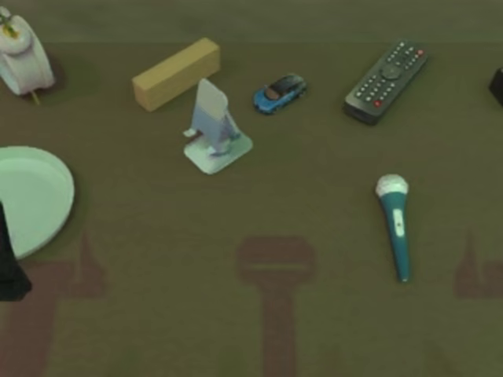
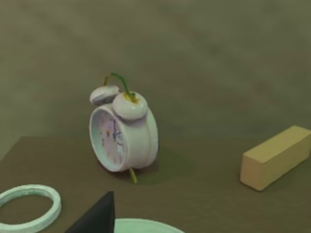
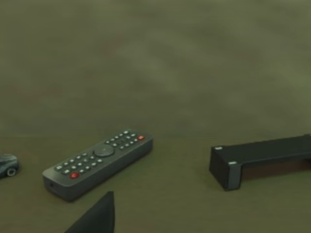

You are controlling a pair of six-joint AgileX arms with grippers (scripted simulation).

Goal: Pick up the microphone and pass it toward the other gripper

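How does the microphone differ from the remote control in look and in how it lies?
The microphone is slim, teal-handled with a white rounded head; the remote control is broad, flat, black and covered in buttons. The microphone lies nearly along the table's depth, head away; the remote lies diagonally. Both rest flat on the table's right half, untouched.

On the surface stand a white alarm clock, a pale green plate, a tan block, a white phone stand, a blue toy car, a black remote control and a black open box.
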